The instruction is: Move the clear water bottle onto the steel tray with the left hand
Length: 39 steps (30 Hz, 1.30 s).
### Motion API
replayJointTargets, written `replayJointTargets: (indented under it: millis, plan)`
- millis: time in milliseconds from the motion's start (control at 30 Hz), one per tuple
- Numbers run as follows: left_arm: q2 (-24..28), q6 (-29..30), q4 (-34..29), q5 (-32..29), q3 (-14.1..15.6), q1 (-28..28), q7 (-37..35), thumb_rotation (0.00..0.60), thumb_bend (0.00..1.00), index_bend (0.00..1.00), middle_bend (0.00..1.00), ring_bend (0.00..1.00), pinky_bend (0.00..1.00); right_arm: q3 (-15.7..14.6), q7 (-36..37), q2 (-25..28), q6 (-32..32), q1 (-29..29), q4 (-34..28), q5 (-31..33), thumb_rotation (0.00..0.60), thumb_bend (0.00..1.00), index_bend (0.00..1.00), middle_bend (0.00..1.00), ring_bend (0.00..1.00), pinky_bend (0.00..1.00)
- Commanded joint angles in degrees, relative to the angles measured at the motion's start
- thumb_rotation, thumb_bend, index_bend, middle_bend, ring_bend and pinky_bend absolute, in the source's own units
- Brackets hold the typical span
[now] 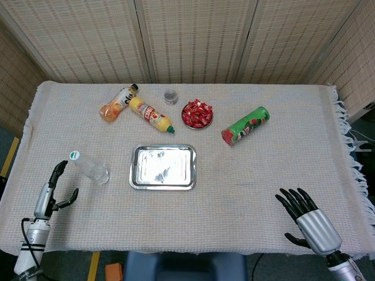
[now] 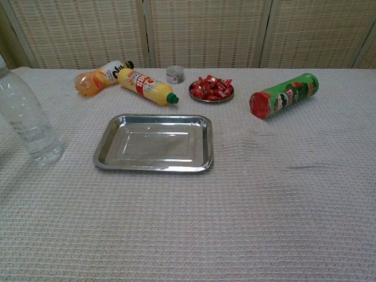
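The clear water bottle stands upright at nine o'clock of the steel tray. The left hand, released and empty, lies just beside it at seven o'clock, far nearer than the right hand, which is also released and empty.

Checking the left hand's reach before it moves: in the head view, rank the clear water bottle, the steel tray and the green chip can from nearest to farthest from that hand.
From the left hand, in the head view:
1. Clear water bottle, just up and right of the hand, standing on the cloth.
2. Steel tray, mid-table, right of the bottle.
3. Green chip can, lying on the far right side.
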Motion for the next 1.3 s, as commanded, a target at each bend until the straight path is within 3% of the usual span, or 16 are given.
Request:
replayJointTargets:
  millis: [33,400,933,1300]
  plan:
    - [-1.26,-1.61,1.37,-0.65,-0.53,-0.99,-1.16,0.600,0.38,0.00,0.00,0.00,0.04,0.01,0.05,0.07,-0.06,0.02,-0.03,0.03,0.600,0.06,0.00,0.00,0.00,0.00]
    - [-6.19,-4.78,6.84,-1.44,-1.51,-3.80,0.85,0.600,0.37,0.00,0.00,0.00,0.03,0.05,-0.43,0.19,-0.86,0.09,-0.39,0.49,0.600,0.06,0.00,0.00,0.00,0.00]
    - [-7.17,-11.55,7.31,-3.50,-3.59,-8.22,0.78,0.600,0.37,0.00,0.00,0.00,0.03,0.18,-0.88,0.13,-1.28,0.11,-0.59,0.78,0.600,0.06,0.00,0.00,0.00,0.00]
    - [-7.63,-12.07,7.20,-3.51,-3.64,-9.24,2.27,0.600,0.37,0.00,0.00,0.00,0.03,0.21,-1.28,0.07,-1.53,0.10,-0.74,0.91,0.600,0.06,0.00,0.00,0.00,0.00]
